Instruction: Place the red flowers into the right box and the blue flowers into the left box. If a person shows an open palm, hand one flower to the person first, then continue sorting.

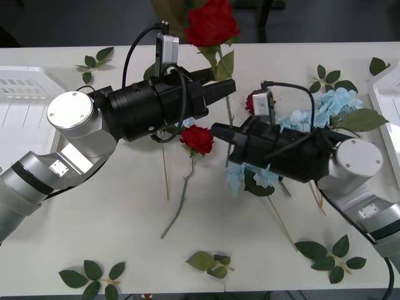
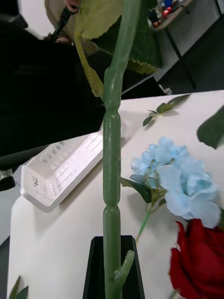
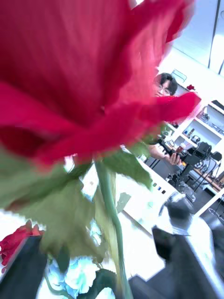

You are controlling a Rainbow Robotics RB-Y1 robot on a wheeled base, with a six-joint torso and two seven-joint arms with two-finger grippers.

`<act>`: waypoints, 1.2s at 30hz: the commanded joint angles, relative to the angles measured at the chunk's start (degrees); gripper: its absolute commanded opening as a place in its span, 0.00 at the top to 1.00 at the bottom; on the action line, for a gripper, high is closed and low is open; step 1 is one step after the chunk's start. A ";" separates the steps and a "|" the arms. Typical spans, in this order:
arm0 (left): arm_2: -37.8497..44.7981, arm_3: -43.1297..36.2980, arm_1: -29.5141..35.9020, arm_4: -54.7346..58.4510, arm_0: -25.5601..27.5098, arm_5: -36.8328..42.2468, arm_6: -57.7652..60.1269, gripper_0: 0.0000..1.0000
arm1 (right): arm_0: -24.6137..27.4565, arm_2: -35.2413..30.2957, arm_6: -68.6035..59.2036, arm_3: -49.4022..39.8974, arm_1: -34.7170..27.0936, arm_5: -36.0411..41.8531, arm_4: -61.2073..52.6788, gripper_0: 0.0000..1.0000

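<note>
One rose (image 1: 212,22) stands raised over the desk's (image 1: 125,219) far edge; another (image 1: 198,139) lies at the middle, between the two arms. Most of the hydrangeas (image 1: 328,106) lie to its right, toward the right box (image 1: 386,100), and one to its left. The left box (image 1: 19,94) sits far left.

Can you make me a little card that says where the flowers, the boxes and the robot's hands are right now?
raised rose: held up above the table, stem upright
right gripper: jaws shut on the raised rose's stem
left gripper: beside the same stem, higher up, nearer the flower head
table rose: lying in the middle of the table
blue flowers: lying on the table, most by the right arm, one under the left arm
left box: at the table's left edge
right box: at the table's right edge
</note>
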 commanded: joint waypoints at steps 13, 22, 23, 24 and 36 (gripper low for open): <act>-0.57 -2.26 0.56 0.75 -2.16 0.06 -2.42 0.00 | -10.50 -32.54 -23.82 21.23 -14.76 37.21 16.71 1.00; -7.51 -2.08 11.55 4.18 -3.83 -0.11 0.62 0.00 | -11.56 -33.16 -23.12 32.13 -33.21 40.28 28.04 1.00; -9.18 -2.08 13.30 4.18 -4.27 -0.29 2.38 0.00 | -11.56 -33.07 -23.12 32.57 -34.00 39.32 29.80 1.00; -10.68 -2.08 15.06 4.18 -4.62 -0.38 3.96 0.00 | -11.56 -33.16 -23.03 32.84 -34.62 38.44 31.47 1.00; -13.67 6.09 28.42 -13.49 -6.20 15.18 25.67 0.00 | -9.71 -31.84 -24.97 36.35 -35.50 26.22 56.43 1.00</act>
